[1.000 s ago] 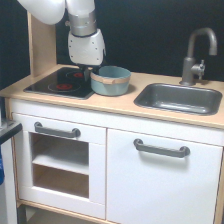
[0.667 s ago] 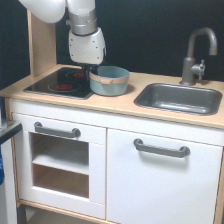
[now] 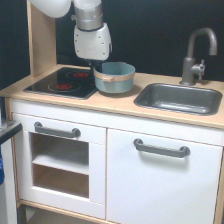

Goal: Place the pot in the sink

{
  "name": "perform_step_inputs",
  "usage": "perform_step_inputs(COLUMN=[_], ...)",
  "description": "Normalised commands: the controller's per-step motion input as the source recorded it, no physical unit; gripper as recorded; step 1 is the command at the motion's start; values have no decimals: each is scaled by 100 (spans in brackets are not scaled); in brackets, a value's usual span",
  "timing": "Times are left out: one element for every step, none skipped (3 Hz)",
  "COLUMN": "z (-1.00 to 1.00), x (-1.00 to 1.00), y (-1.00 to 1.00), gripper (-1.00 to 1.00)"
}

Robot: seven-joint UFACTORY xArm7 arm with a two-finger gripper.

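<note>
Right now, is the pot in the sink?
No, the pot sits by the hob's edge, at the exterior view's left of the empty sink.

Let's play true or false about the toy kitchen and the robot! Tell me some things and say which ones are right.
1. The pot is inside the sink. False: it is by the hob, to the exterior view's left of the sink.
2. The sink has nothing in it. True.
3. The tap stands behind the sink. True.
4. The hob has blue rings. False: they are red.
5. The gripper is at the pot's rim. True.
</note>
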Motion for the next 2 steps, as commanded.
perform_step_inputs(z=[95, 37], x=[97, 100], y=[8, 32], gripper=[-100, -100])
